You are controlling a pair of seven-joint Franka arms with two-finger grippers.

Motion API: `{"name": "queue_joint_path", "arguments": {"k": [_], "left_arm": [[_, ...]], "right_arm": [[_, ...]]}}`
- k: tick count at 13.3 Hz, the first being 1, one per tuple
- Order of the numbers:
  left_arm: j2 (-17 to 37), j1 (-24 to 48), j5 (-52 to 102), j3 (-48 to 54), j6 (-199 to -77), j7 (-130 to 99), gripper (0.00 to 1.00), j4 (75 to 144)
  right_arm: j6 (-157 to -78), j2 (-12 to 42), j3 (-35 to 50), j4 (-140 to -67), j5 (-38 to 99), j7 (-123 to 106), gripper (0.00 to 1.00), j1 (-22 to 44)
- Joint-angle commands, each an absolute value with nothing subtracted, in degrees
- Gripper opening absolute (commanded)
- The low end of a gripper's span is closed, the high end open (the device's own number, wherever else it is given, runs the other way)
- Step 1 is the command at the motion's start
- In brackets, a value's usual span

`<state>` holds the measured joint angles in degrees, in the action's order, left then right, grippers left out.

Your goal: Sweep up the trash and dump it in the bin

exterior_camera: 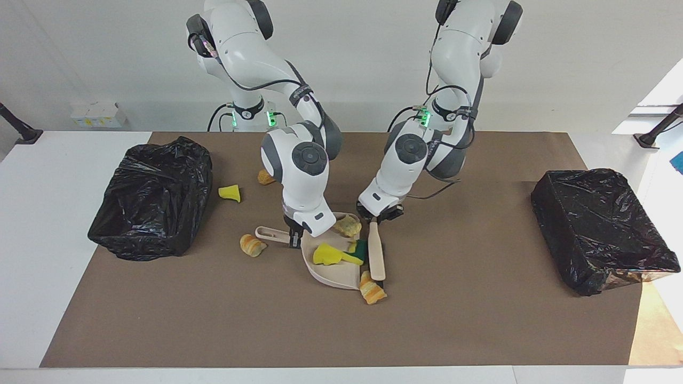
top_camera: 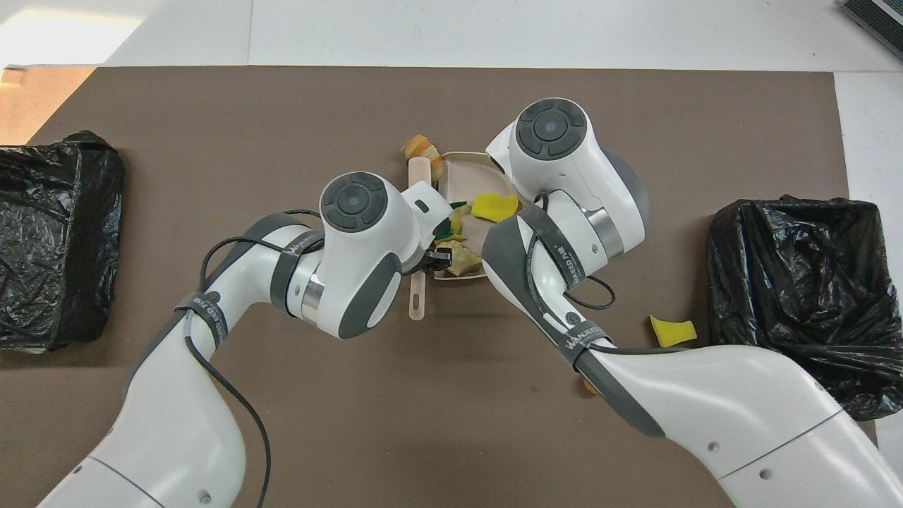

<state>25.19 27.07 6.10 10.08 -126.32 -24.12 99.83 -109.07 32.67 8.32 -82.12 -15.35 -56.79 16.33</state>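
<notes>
Facing view, yellow sponge trash (exterior_camera: 328, 255), tan croissant (exterior_camera: 372, 292)

Brown mat (exterior_camera: 480, 330) over white table (exterior_camera: 32, 256), small white boxes (exterior_camera: 96, 113) against the wall

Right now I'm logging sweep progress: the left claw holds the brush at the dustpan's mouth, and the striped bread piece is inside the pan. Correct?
Not quite. The facing view shows the striped bread piece on the table just outside the dustpan, by the brush tip. The left claw does hold the brush at the pan's mouth.
</notes>
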Motion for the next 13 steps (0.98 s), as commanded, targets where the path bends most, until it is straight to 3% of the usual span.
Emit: {"name": "queue_joint_path", "arguments": {"k": [1,7,11,13], "left_arm": [[25.1,30.9,7.3,9.5,-125.3,-22.6,0.00,99.1],[17.2,27.8,7.0,8.8,-114.4,-22.3,0.00,98.5],[17.4,22.7,6.7,7.5,-114.3,-20.9,0.00,99.5],[20.1,17.8,6.3,7.6,-114.9,-16.8,0.00,98.4]], "right_arm": [[-108.9,32.3,8.7,-82.7,-15.2,-55.2,0.00,15.7],[-109.0,32.3,8.8,-82.7,-15.2,-55.3,0.00,15.3],[-108.9,32.3,8.7,-82.8,-15.2,-55.4,0.00,15.3],[-108.8,32.3,8.7,-82.8,-15.2,-55.3,0.00,15.4]]}}
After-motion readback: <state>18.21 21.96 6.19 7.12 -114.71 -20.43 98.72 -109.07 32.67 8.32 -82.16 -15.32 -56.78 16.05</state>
